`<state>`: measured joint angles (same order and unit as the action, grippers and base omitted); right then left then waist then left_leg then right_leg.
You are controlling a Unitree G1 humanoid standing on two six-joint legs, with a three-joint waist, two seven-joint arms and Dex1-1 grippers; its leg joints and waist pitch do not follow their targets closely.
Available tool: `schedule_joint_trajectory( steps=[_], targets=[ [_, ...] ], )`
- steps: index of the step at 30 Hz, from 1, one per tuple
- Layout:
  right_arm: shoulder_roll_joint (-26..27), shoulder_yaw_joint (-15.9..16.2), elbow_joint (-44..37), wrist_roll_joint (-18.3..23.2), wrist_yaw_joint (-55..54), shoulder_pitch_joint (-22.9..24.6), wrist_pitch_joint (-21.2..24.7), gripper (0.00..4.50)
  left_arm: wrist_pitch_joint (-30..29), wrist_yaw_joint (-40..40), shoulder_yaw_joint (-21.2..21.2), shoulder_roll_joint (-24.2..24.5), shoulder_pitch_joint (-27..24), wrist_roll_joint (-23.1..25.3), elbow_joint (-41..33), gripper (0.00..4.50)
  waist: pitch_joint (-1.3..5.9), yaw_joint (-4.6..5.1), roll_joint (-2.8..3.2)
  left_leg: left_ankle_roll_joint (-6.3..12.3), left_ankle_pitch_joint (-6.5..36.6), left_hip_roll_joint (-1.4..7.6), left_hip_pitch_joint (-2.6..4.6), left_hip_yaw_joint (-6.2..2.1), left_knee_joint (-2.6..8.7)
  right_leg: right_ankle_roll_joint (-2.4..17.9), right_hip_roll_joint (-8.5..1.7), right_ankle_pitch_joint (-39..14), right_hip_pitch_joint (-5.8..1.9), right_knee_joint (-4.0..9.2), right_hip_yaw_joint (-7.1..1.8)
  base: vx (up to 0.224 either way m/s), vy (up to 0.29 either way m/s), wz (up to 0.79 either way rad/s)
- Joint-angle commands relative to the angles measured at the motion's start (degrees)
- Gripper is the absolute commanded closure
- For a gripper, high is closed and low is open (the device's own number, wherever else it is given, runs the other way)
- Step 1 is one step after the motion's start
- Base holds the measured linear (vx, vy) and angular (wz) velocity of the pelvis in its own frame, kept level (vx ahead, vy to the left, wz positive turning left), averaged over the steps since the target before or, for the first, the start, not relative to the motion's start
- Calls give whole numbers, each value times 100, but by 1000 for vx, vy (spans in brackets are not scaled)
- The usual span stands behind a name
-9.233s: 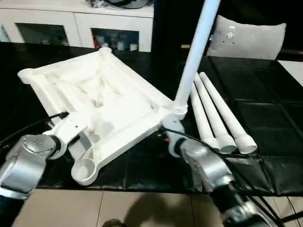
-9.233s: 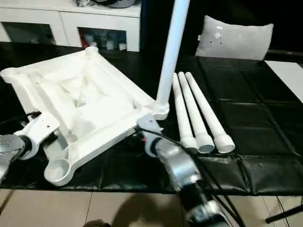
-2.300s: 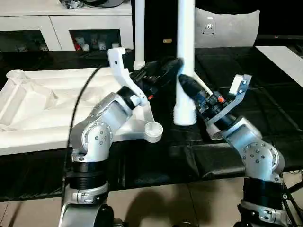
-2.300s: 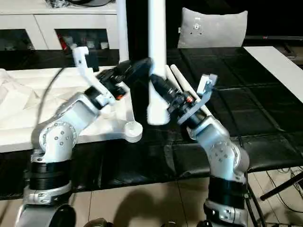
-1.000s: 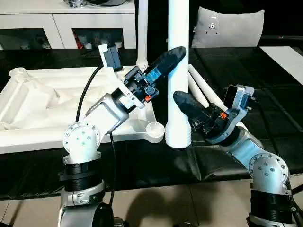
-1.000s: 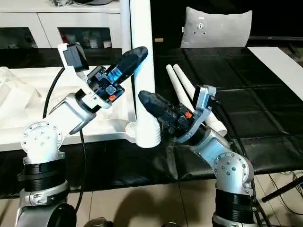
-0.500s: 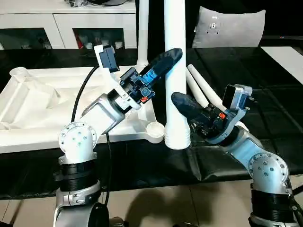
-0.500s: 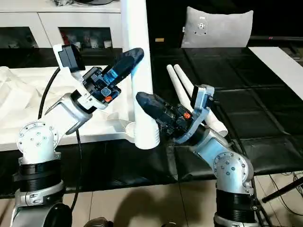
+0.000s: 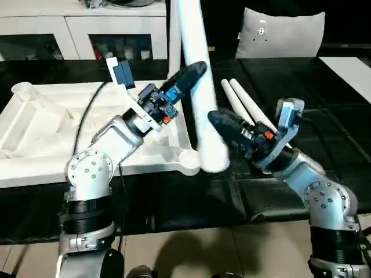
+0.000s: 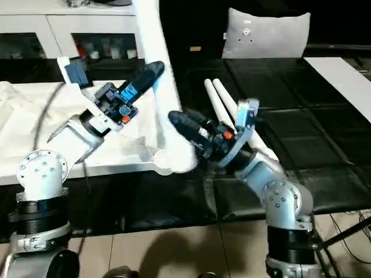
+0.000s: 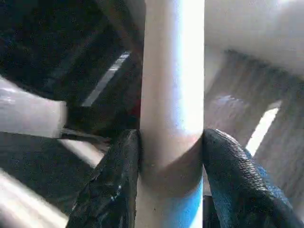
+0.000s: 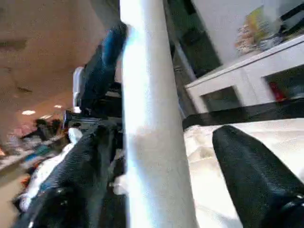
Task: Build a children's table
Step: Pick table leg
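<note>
Here, my left gripper (image 11: 171,156) is clamped on the long white tapered plastic leg (image 9: 200,98), which stands tilted with its wide end near the corner socket (image 9: 188,160) of the white ribbed plastic tabletop (image 9: 52,124) lying upside down on the black-covered work table (image 9: 324,92). My right gripper's (image 12: 171,156) fingers (image 12: 259,178) stand wide around the leg's lower part, one side clearly apart.

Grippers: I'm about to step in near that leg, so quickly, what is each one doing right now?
Left gripper: shut on the long white tapered plastic leg.
Right gripper: open, fingers either side of that leg, one clearly apart from it.
</note>
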<state>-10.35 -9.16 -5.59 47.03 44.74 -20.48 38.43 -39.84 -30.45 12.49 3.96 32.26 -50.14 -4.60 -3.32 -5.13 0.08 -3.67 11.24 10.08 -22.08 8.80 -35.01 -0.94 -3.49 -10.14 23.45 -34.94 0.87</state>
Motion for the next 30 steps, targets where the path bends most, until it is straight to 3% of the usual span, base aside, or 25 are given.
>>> schedule_joint_trajectory(
  steps=[1, 4, 7, 9, 10, 13, 15, 19, 21, 30],
  targets=[
    [-75, 21, 64, -342, -239, -189, -223, 70, 270, 113, -298, 103, 54, 469, -63, 270, 384, -7, -28, -60, 623, 195, 64, -4, 461, 891, -332, -1194, -287, 395, -143, 0, 0, 0],
    [-171, 228, 104, -797, -480, -301, -409, 44, 466, 245, -640, 206, 7, 969, -233, 270, 383, 3, -35, -139, 646, 190, 78, 2, 460, 857, -326, -1261, -279, 389, -141, 0, 0, 0],
    [-202, 296, 49, -880, -577, -336, -384, 21, 605, 399, -763, 160, 22, 1213, -278, 270, 390, -2, -62, -92, 570, 187, 69, 10, 448, 915, -327, -1094, -294, 374, -148, 0, 0, 0],
    [-322, 409, 74, -1108, -838, -399, -239, 5, 772, 559, -881, 117, 46, 1460, -309, 270, 395, 5, -113, -65, 475, 189, 58, 17, 439, 946, -325, -965, -306, 362, -148, 0, 0, 0],
    [-396, 476, 104, -1233, -955, -431, -157, 5, 853, 615, -946, 114, 58, 1585, -323, 270, 394, -11, -88, -68, 418, 194, 66, 3, 442, 959, -323, -938, -307, 359, -141, 0, 0, 0],
    [-585, 702, 282, -1547, -983, -489, -93, 0, 1008, 766, -1061, 101, 80, 1841, -308, 270, 387, 1, -104, -74, 453, 178, 59, 22, 428, 949, -320, -982, -306, 365, -149, 0, 0, 0],
    [-618, 770, 356, -1577, -863, -500, -117, 0, 1052, 796, -1089, 65, 80, 1871, -315, 270, 388, 2, -128, -52, 524, 179, 58, 28, 423, 933, -330, -1082, -305, 371, -154, 0, 0, 0],
    [-721, 939, 418, -1591, -687, -522, -44, 0, 1161, 716, -1304, 128, 59, 2105, -335, 270, 397, -2, -118, 13, 486, 191, 64, 19, 415, 996, -323, -935, -300, 352, -148, 0, 0, 0],
    [-789, 1090, 541, -1608, -510, -577, -16, 0, 1315, 680, -1509, 169, 74, 2345, -318, 270, 396, -2, -151, 54, 486, 195, 59, 20, 415, 1013, -327, -920, -309, 352, -146, 0, 0, 0],
    [-670, 1154, 737, -1598, -324, -707, -73, 0, 1522, 769, -1738, 123, 80, 2670, -283, 270, 390, -8, -157, 56, 517, 202, 64, 21, 412, 1089, -343, -986, -297, 347, -145, 0, 0, 0]
  ],
)
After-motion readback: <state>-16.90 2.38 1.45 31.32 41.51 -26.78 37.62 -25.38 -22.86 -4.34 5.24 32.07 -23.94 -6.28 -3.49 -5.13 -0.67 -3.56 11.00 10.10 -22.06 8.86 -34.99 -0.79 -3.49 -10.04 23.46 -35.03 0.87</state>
